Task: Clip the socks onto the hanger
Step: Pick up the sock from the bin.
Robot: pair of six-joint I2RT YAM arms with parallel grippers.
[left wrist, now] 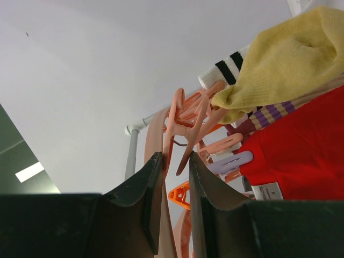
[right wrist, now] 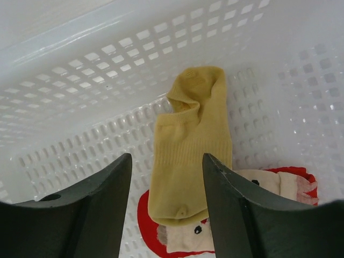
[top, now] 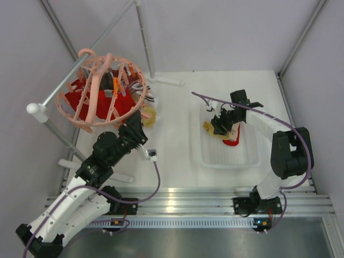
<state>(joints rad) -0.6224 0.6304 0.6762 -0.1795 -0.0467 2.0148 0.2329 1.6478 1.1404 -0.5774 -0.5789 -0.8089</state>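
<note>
The peach-pink hanger (top: 92, 88) hangs from the rail at the far left. Clipped socks hang from it: a red one (left wrist: 301, 145), a mustard one (left wrist: 285, 59) and a white one with black stripes (left wrist: 228, 64). My left gripper (top: 137, 122) reaches up under its rim. In the left wrist view the left gripper (left wrist: 176, 158) is nearly shut, with the two handles of a peach clip (left wrist: 185, 131) between its fingers. My right gripper (top: 224, 124) is open and empty, low inside the white basket (top: 226, 158). It straddles a mustard sock (right wrist: 191, 150) that lies on a red-and-beige sock (right wrist: 258, 188).
The grey metal rail (top: 80, 67) runs diagonally at the left on a white-footed stand (top: 161, 80). A small white-and-black camera is mounted on the left arm. The basket's perforated wall (right wrist: 80, 80) is close around the right fingers.
</note>
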